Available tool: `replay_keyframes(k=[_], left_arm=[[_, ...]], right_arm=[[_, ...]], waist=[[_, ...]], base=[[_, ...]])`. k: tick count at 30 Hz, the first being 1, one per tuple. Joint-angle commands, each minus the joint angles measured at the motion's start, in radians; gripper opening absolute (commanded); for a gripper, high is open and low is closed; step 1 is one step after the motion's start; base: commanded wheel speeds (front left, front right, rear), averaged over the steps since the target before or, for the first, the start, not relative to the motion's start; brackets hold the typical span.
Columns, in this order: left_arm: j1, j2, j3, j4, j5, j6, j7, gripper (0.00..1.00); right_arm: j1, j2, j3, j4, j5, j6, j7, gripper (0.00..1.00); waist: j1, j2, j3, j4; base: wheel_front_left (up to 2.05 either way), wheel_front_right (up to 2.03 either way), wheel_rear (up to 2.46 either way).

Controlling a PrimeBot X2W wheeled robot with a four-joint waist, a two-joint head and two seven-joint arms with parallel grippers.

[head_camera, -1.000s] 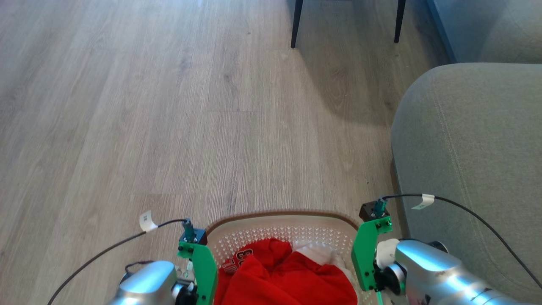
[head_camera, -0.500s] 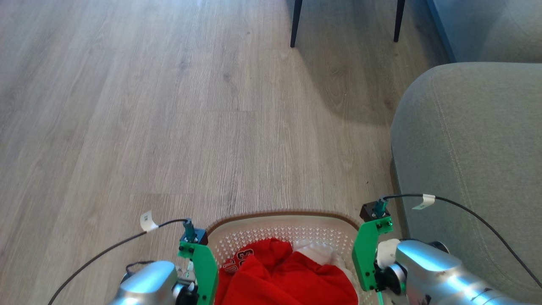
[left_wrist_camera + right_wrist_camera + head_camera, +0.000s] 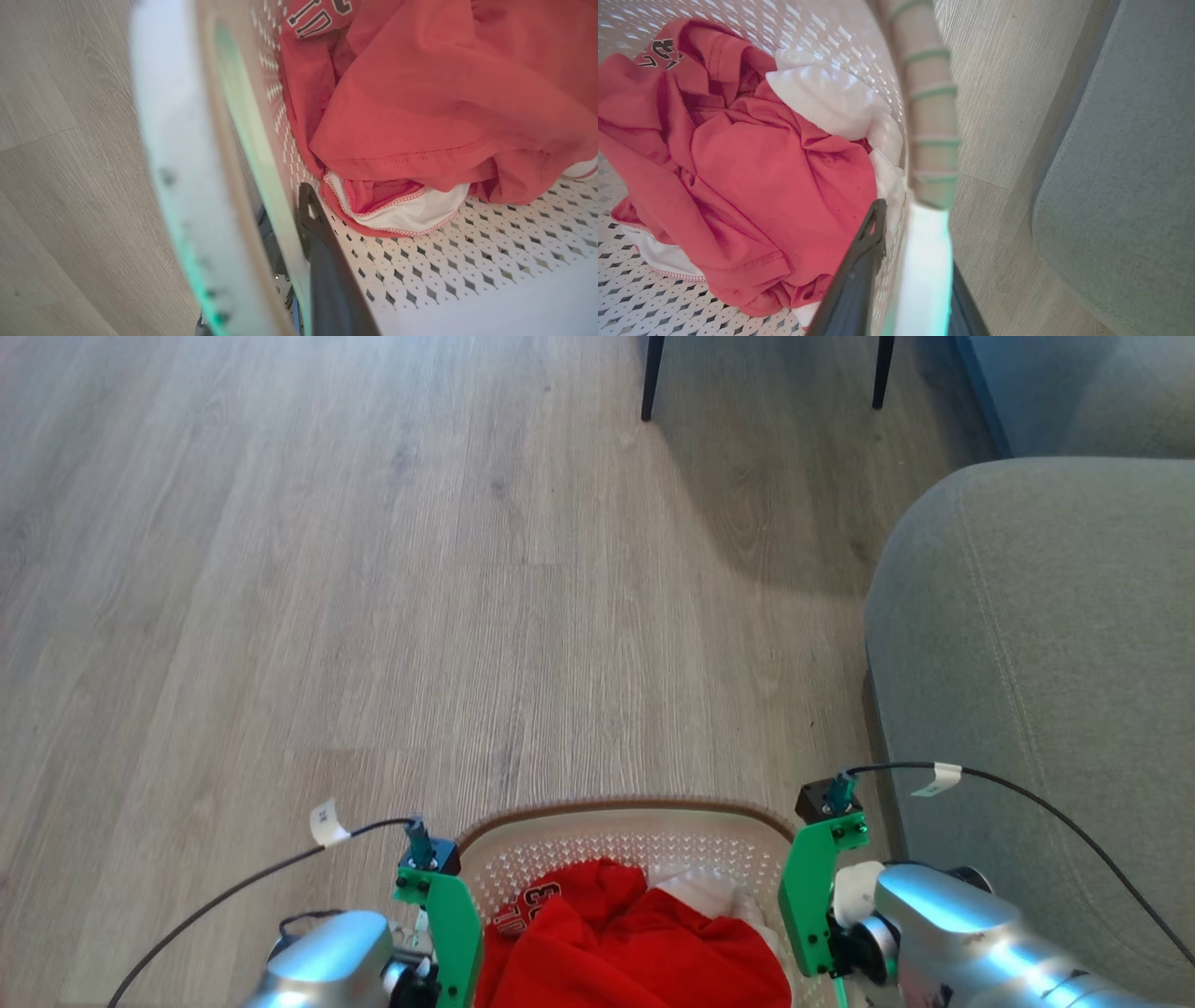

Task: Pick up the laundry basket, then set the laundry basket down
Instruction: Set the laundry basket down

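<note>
The laundry basket (image 3: 627,821) sits between the two arms over the wood floor (image 3: 373,616), just beside the grey sofa (image 3: 1027,663), with red and white clothes (image 3: 635,943) inside. The left gripper (image 3: 287,212) clamps its left rim, one finger inside. The right gripper (image 3: 915,228) clamps the right rim the same way. Whether the basket clears the floor is hard to tell.

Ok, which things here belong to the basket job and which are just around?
Job: laundry basket; red and white clothes in it; left gripper and right gripper, each astride a basket side.
Just around: grey sofa; dark chair legs; wood floor.
</note>
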Motion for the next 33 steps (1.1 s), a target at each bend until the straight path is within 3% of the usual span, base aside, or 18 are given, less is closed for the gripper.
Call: replay_keyframes(k=[1,12,21,30,33], left_arm=[[-0.048,0.003,0.002,-0.009,0.018,-0.007,-0.016,0.0],[-0.097,-0.022,0.002,0.007,0.056,-0.007,-0.076,0.0],[-0.168,-0.039,0.002,0.026,0.118,0.01,-0.165,0.0],[-0.256,-0.041,0.003,-0.089,0.156,0.116,-0.261,0.0],[-0.278,-0.041,0.002,-0.1,0.164,0.13,-0.272,0.0]], right_arm=[[-0.027,0.004,0.014,-0.033,-0.023,0.016,-0.007,0.0],[-0.06,-0.02,0.014,-0.053,-0.019,0.016,-0.048,0.0],[-0.116,-0.081,0.0,-0.067,0.012,0.016,-0.169,0.0],[-0.197,-0.124,-0.002,-0.053,0.011,0.016,-0.298,0.0],[-0.223,-0.127,-0.003,-0.046,0.007,0.016,-0.332,0.0]], waist=[[0.0,0.0,0.007,0.0],[0.0,0.0,0.129,-0.005],[0.0,0.0,0.307,-0.005],[0.0,0.0,0.531,-0.008],[0.0,0.0,0.578,-0.011]], base=[[0.0,0.0,0.0],[0.0,0.0,0.0],[0.0,0.0,0.0],[0.0,0.0,0.0],[0.0,0.0,0.0]])
